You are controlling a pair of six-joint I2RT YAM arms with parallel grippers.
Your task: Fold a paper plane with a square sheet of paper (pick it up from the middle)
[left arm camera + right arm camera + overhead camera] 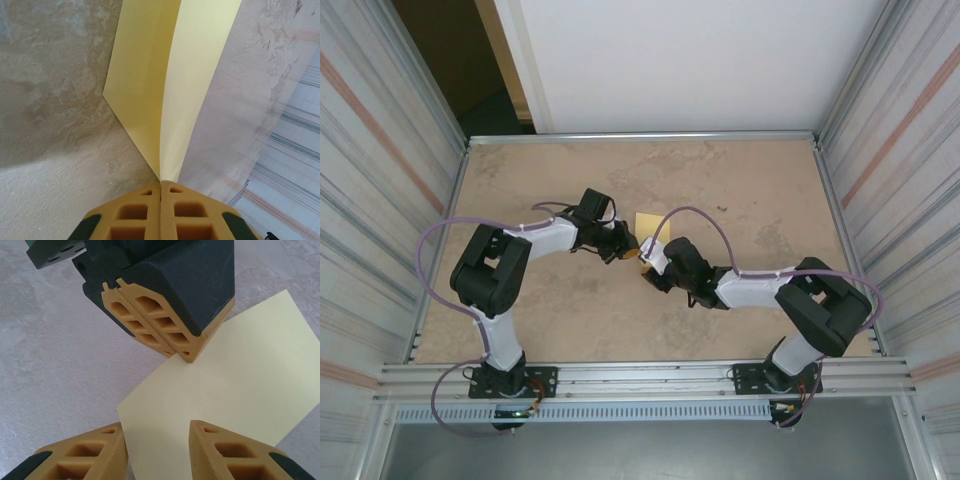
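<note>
Near the middle of the surface [770, 190], the left end effector [161, 184] is clamping the creased sheet of paper [240, 375] while the right end effector [157, 426], fingers apart, is straddling its corner, likely needing to pinch next for folding.

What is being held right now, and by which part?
The left gripper is shut on the yellow paper, pinching it at one edge. The right gripper has its fingers apart around the paper's near side, gripping nothing yet.
</note>
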